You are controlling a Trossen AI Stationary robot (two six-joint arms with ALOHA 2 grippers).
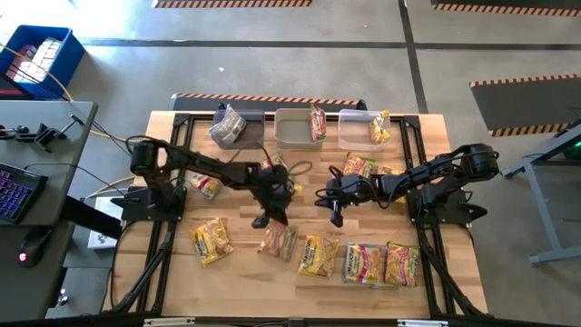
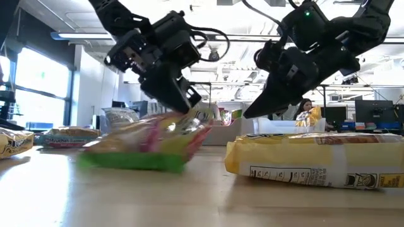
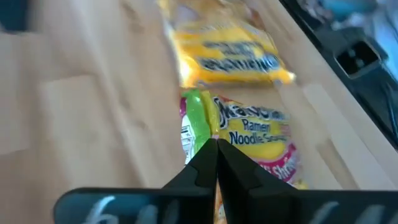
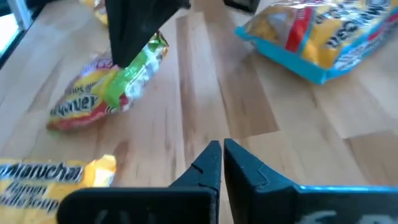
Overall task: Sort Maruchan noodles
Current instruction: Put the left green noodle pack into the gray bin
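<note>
The green-edged noodle packet, judged light, crinkly and slippery, is pinched at its end seam by the left gripper, while the right gripper hangs pressed together, empty.

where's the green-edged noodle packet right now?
High view: the green-edged noodle packet is held up off the table over the middle of the front row, between two yellow packets, with the left gripper shut on its edge; the right gripper hangs shut beside it.

Black jointed arms, looped cables
</note>
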